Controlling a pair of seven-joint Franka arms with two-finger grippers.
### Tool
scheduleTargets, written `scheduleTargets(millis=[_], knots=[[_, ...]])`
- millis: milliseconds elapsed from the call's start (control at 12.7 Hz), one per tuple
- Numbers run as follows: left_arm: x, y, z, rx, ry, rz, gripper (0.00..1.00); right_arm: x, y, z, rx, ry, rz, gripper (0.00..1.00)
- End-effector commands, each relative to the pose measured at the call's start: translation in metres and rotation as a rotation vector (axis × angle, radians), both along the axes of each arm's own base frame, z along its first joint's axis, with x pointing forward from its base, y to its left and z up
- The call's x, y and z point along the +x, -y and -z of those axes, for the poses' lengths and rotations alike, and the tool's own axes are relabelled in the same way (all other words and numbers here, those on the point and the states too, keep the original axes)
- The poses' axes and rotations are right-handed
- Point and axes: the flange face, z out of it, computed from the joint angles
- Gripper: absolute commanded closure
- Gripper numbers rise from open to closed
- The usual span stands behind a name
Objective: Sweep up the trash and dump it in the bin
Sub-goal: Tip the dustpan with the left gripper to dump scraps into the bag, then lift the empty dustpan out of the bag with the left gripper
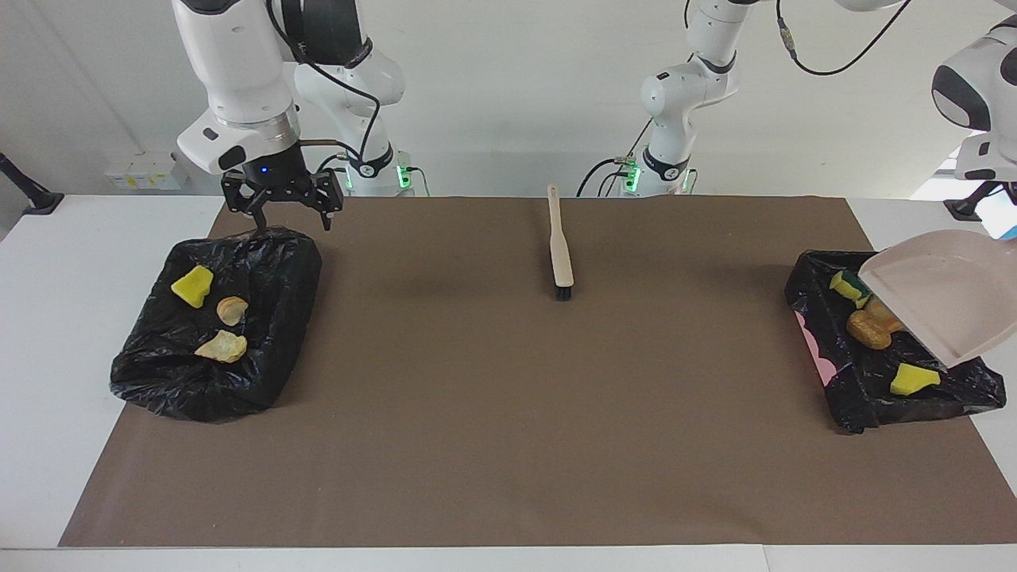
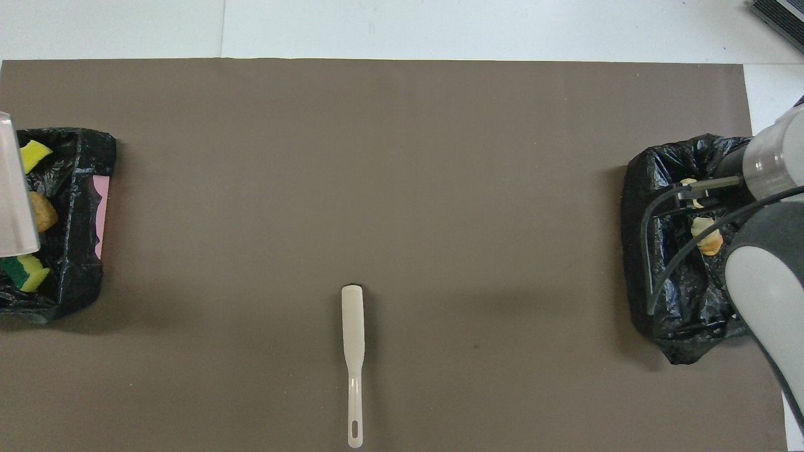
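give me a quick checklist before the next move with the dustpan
1. Scraps off the mat: ok; three scraps in right arm's bin, others in left arm's bin.
2. Dustpan over left arm's bin: ok, raised and tilted.
3. Dustpan emptied: cannot tell.
4. Left hand gripping dustpan: ok, shut, though out of view.
5. Right hand clear: ok, open over right arm's bin's edge.
6. Brush free: ok, lying alone on mat.
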Motion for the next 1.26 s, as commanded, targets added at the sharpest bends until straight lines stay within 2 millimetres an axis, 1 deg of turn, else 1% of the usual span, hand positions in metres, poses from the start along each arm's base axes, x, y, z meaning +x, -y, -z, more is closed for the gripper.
scheduleTargets(millis=[0, 79, 158, 237, 315, 394, 473, 552, 710, 789, 867, 1025, 1183], knots=[[-0.001, 0.043, 0.016, -0.153, 0.007, -0.095, 1.00, -0.016, 0.026, -0.021, 0.066, 0.002, 0.048, 0.00], [0.003, 0.067, 0.030, -0.180, 0.016, -0.151, 1.00, -0.017, 0.031, -0.023, 0.100, 0.005, 0.064, 0.00], [0.007, 0.092, 0.043, -0.219, 0.029, -0.199, 1.00, -0.019, 0.030, -0.027, 0.107, 0.015, 0.073, 0.00], [0.011, 0.110, 0.052, -0.274, 0.050, -0.274, 1.00, -0.025, 0.031, -0.030, 0.110, 0.021, 0.097, 0.00], [0.011, 0.130, 0.059, -0.361, 0.079, -0.414, 1.00, -0.026, 0.030, -0.028, 0.109, 0.014, 0.102, 0.00], [0.014, 0.151, 0.068, -0.388, 0.085, -0.501, 1.00, -0.029, 0.029, -0.029, 0.107, 0.004, 0.101, 0.00], [0.017, 0.184, 0.077, -0.390, 0.085, -0.528, 1.00, -0.030, 0.028, -0.028, 0.106, -0.008, 0.100, 0.00], [0.023, 0.209, 0.091, -0.391, 0.093, -0.589, 1.00, -0.029, 0.028, -0.029, 0.106, -0.002, 0.097, 0.00], [0.028, 0.272, 0.115, -0.401, 0.109, -0.677, 1.00, -0.029, 0.028, -0.029, 0.106, -0.002, 0.099, 0.00], [0.029, 0.298, 0.122, -0.441, 0.127, -0.775, 1.00, -0.029, 0.028, -0.029, 0.105, -0.002, 0.099, 0.00], [0.028, 0.330, 0.122, -0.494, 0.143, -0.883, 1.00, -0.029, 0.028, -0.029, 0.105, -0.002, 0.099, 0.00], [0.022, 0.386, 0.134, -0.521, 0.194, -1.046, 1.00, -0.029, 0.028, -0.029, 0.105, -0.002, 0.099, 0.00], [0.014, 0.435, 0.150, -0.516, 0.199, -1.062, 1.00, -0.029, 0.028, -0.029, 0.106, -0.002, 0.099, 0.00]])
